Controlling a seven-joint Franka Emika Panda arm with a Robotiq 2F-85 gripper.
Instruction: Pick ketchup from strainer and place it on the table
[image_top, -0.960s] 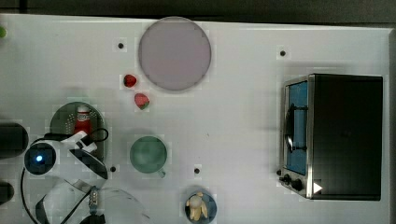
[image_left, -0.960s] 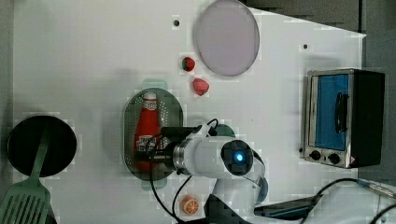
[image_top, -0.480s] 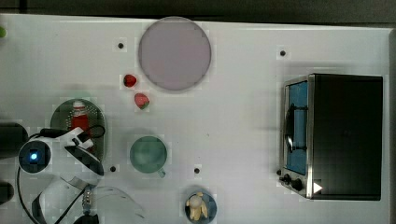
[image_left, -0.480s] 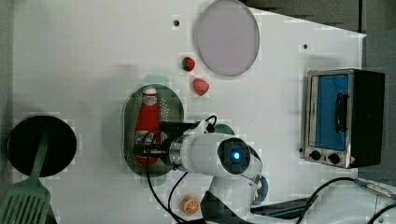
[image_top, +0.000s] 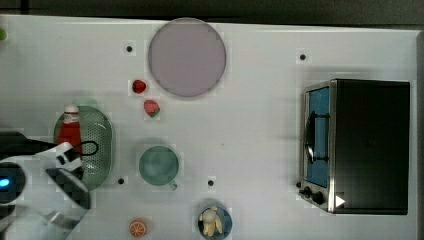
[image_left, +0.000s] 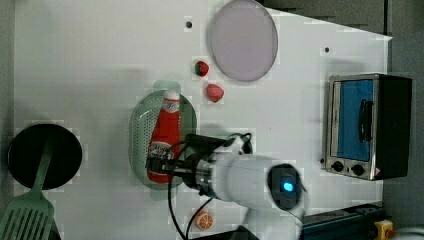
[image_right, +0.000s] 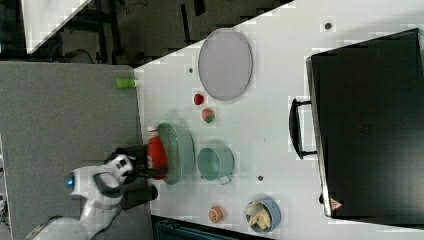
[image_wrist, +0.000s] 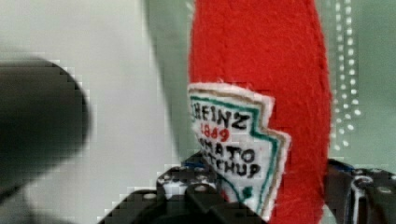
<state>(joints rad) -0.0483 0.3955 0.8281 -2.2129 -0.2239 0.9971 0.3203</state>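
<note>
Beyond my white workbench, grey floor (image_right: 65, 125) flanks one side, with dark furniture legs (image_right: 107, 30) in shadow behind.

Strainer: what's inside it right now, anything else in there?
The ketchup is held above the strainer, cap toward the plate, with the gripper closed on its lower body. The perforated floor beside it looks bare; what is under the bottle and gripper is covered.

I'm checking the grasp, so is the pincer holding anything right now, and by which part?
Yes: the pincer is closed on the ketchup, gripping its lower body at the label end, opposite the white cap, over the strainer.
</note>
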